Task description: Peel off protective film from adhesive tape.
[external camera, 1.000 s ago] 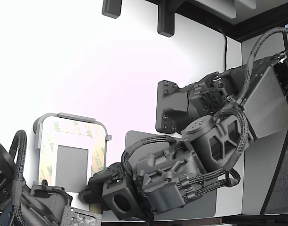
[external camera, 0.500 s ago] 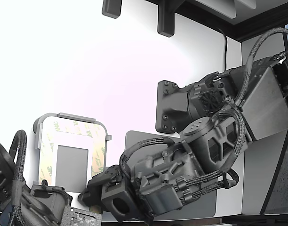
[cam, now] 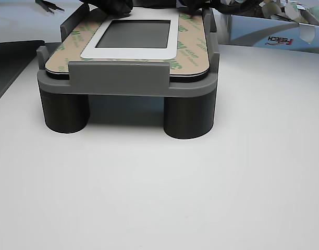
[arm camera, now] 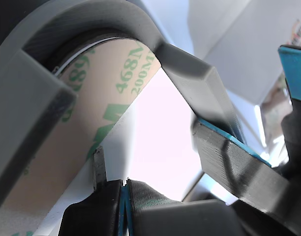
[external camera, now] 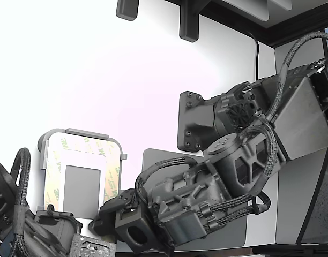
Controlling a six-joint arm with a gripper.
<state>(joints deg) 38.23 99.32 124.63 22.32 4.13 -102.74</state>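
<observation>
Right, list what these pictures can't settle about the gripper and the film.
- Exterior view: the gripper's fingertips are hidden behind the arm's own body.
- Wrist view: too close; only part of the protective film shows, and whether an edge is pinched is unclear.
- Other view: the far end of the fixture is cut by the top edge and dark shapes.

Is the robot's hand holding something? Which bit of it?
Cannot tell. The gripper is right beside the protective film, but the wrist view does not show whether any film is pinched.
</observation>
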